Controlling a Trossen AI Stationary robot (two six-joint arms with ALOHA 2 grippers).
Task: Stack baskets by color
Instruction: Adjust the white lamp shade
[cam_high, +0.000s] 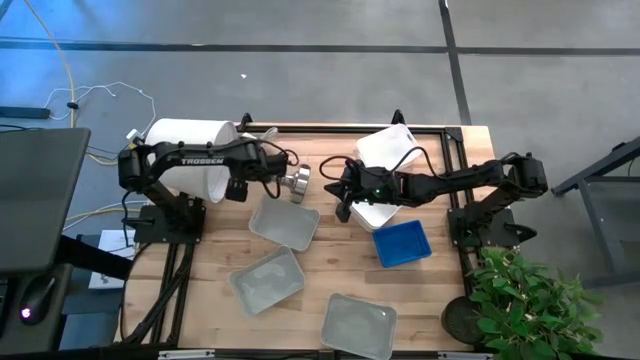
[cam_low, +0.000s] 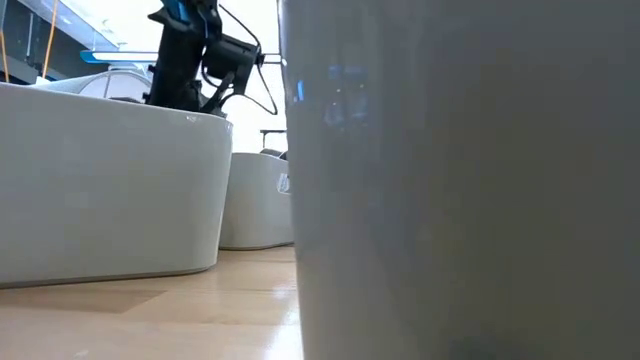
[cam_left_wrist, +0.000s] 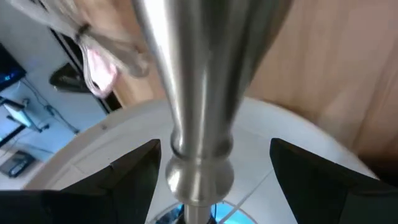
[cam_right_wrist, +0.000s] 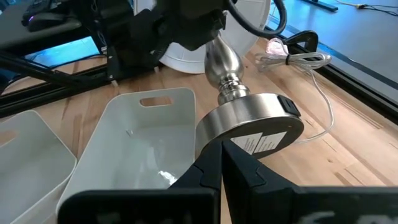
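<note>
Three pale grey baskets (cam_high: 285, 222) (cam_high: 267, 280) (cam_high: 358, 325) lie on the wooden table. A blue basket (cam_high: 402, 243) sits at the right, next to white baskets (cam_high: 385, 150) by my right arm. A lamp lies on its side at the far left, with white shade (cam_high: 190, 155), metal stem (cam_left_wrist: 193, 93) and round base (cam_high: 297, 183). My left gripper (cam_high: 268, 170) (cam_left_wrist: 214, 144) is open, a finger on either side of the stem with gaps showing. My right gripper (cam_high: 340, 188) (cam_right_wrist: 221, 149) is shut and empty, pointing at the base's underside (cam_right_wrist: 255, 134), just short of it.
A loose white cable (cam_right_wrist: 298, 59) lies along the table's far edge behind the lamp. In the low view, basket walls (cam_low: 100, 180) (cam_low: 460, 200) fill most of the picture. A potted plant (cam_high: 525, 300) stands on the table's near right corner.
</note>
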